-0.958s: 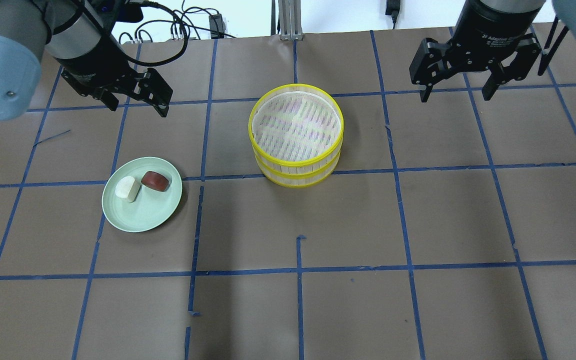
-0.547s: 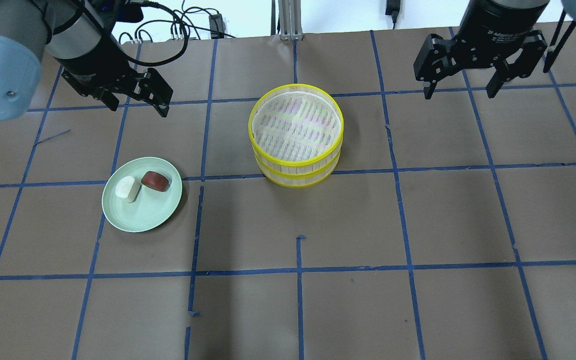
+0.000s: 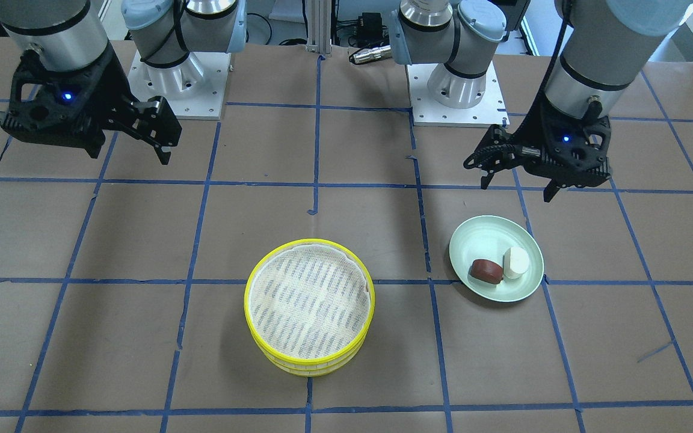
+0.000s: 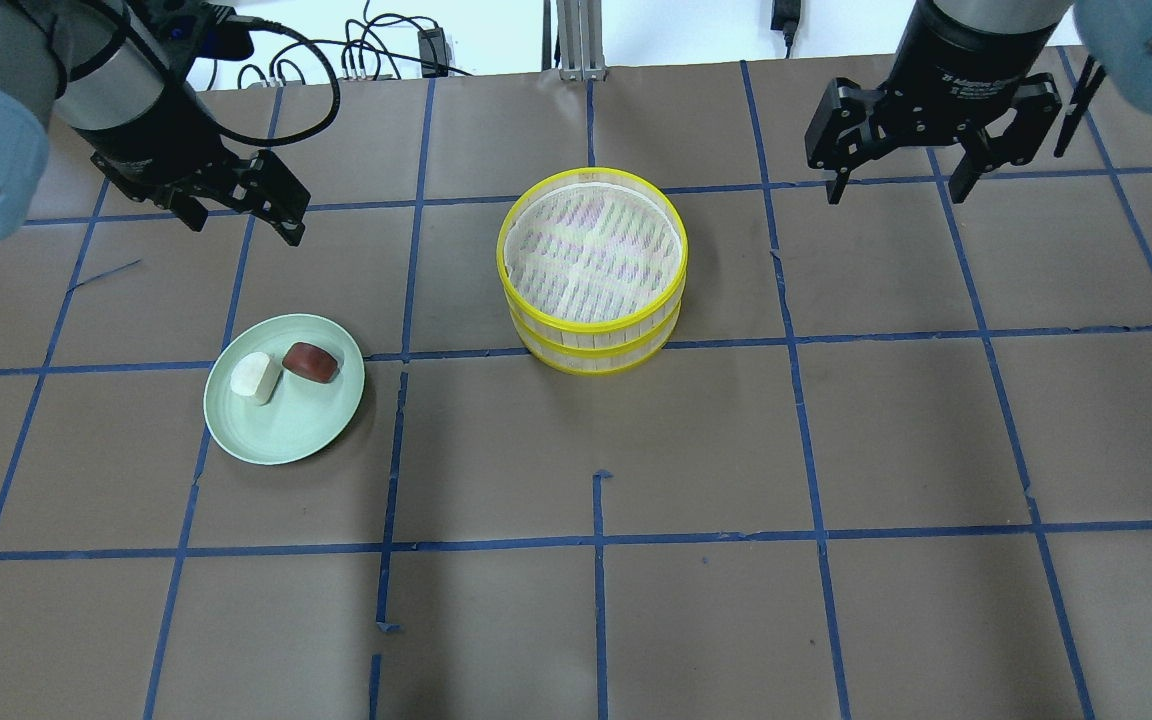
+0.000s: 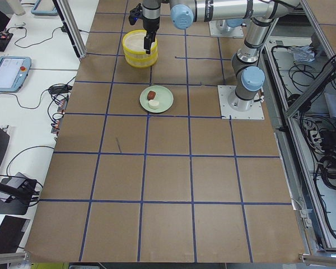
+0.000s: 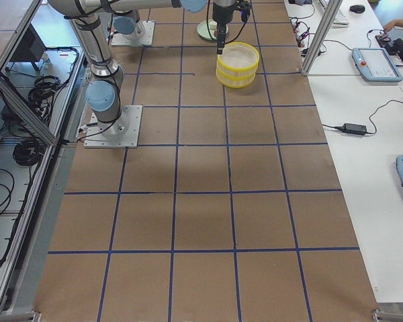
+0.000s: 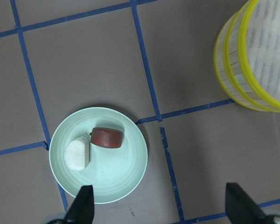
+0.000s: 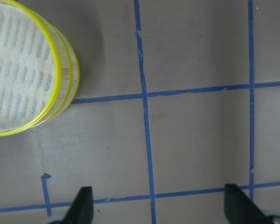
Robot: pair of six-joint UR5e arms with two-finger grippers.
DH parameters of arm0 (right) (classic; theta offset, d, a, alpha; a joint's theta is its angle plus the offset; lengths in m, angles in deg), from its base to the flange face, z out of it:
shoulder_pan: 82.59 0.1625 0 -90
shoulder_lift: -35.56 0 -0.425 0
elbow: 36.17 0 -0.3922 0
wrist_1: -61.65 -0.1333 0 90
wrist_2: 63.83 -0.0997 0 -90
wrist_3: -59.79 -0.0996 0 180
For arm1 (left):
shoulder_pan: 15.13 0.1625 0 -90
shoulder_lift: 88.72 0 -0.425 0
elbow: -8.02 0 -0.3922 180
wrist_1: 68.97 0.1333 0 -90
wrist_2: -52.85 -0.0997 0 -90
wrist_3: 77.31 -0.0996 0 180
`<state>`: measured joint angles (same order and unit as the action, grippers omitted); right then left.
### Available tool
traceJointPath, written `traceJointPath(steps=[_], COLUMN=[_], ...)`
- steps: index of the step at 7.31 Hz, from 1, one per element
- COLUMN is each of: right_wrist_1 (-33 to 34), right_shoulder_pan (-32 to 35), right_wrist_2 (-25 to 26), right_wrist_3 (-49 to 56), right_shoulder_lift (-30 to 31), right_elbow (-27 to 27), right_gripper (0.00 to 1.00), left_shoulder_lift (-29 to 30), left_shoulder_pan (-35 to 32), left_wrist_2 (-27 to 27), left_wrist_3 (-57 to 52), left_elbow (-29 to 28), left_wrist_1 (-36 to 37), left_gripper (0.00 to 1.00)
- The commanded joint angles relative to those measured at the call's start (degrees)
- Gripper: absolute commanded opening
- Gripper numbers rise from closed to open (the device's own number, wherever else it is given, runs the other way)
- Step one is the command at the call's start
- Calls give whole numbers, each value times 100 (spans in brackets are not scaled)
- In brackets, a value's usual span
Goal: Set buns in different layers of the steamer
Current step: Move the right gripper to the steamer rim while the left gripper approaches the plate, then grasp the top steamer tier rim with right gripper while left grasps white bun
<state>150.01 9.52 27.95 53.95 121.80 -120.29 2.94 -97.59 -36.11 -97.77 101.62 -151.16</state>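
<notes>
The steamer [image 4: 591, 335], two stacked yellow-rimmed tiers with a whitish mesh liner on top, stands mid-table and holds nothing on its top tier; it also shows in the front view [image 3: 309, 356]. The reddish-brown bun [image 4: 311, 361] and the white bun [image 4: 256, 378] lie side by side on a pale green dish [image 4: 286, 432] left of the steamer. My left gripper [image 4: 246, 225] is open and empty, raised behind the dish. Its wrist view shows both buns [image 7: 107, 137] [image 7: 78, 152] below. My right gripper [image 4: 896, 195] is open and empty, raised to the right of and behind the steamer.
Blue tape lines grid the brown table. Cables [image 4: 366, 50] and a metal post [image 4: 576, 40] sit at the far edge. The two arm bases [image 3: 178, 78] [image 3: 458, 90] stand on the robot's side of the table.
My left gripper has shifted to the left. My right gripper has drifted slightly left toward the steamer. Both stay open; buns and steamer have not moved.
</notes>
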Motion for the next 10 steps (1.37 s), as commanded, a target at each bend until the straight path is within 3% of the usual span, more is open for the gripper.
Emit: traceJointPath(steps=[1,2,3,5,7,8,9,10], right_wrist_1=[497,1141,1495,2015,3075,3542,3643,3652], right_shoulder_pan=[586,875,1105,1107,1107,1107,1107,1107], right_wrist_2=[95,103,95,69,77,60,51,16], right_wrist_3=[-563,-1202,-1331,-1490,-1499,-1481,-1455,-1455], right_shoulder_lift=[-587,-1069,-1352,-1775,-1995,-2066,-2145,-2155], right_elbow=[-69,-95,-104,-183,-682,-876,-939,-939], right_gripper=[100,100,100,100,98,93,70,38], left_shoulder_lift=[149,482,842,1353,1845,1952,1961,1961], left_shoulder_pan=[685,818,846,846,855,855,846,846], left_wrist_2=[-25,-512,-604,-561,-578,-613,-605,-605], left_wrist_3=[-397,-415,-494,-469,-486,-503,-495,-486], left_elbow=[395,579,720,800,940,1011,1055,1160], left_wrist_1=[44,271,700,1186,1407,1633,1670,1688], left_gripper=[100,100,100,100,99,99,98,87])
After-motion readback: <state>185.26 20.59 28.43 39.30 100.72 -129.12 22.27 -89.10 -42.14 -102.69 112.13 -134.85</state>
